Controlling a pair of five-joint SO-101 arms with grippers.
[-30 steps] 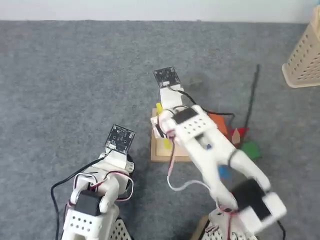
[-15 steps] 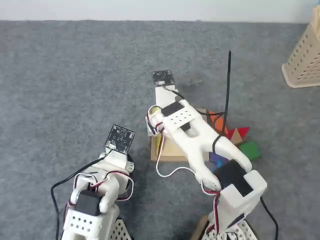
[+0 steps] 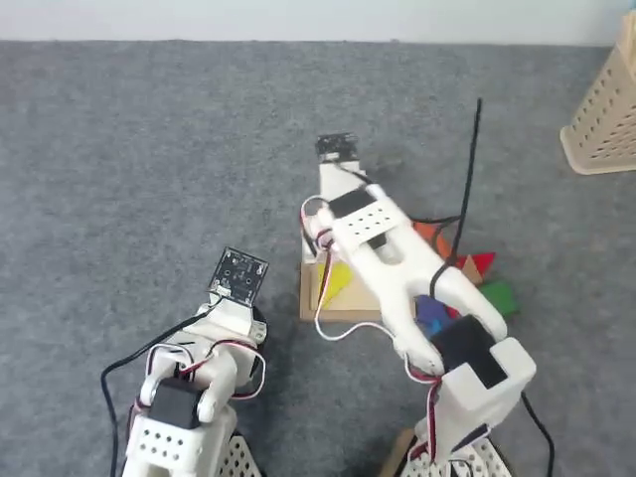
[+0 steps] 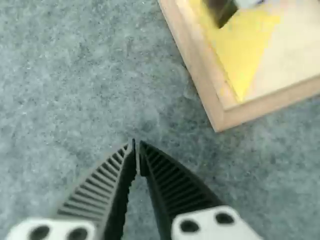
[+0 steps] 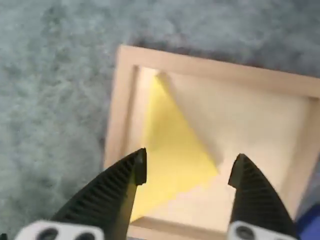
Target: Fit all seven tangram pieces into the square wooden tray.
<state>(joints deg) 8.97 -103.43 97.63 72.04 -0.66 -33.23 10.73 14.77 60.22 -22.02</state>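
A yellow triangle (image 5: 167, 150) lies flat in the left part of the square wooden tray (image 5: 200, 64), one tip at a far corner. My right gripper (image 5: 190, 160) hangs open just above it, holding nothing. In the high view the right arm (image 3: 373, 234) stretches over the tray (image 3: 306, 298), with the yellow triangle (image 3: 336, 283) showing beside it. My left gripper (image 4: 136, 146) is shut and empty above the carpet, a short way from a corner of the tray (image 4: 220, 117). Loose pieces lie right of the tray: orange (image 3: 429, 235), red (image 3: 483, 261), green (image 3: 500, 296), blue (image 3: 433, 312).
Grey carpet covers the table. A perforated cream basket (image 3: 606, 109) stands at the far right edge. A black cable (image 3: 469, 169) rises from the right arm. The left arm (image 3: 194, 383) sits folded at the near left, with open carpet beyond it.
The right arm stayed over the tray and shifted a little. The yellow triangle, earlier up by the gripper, now lies flat in the tray. The left arm has not moved.
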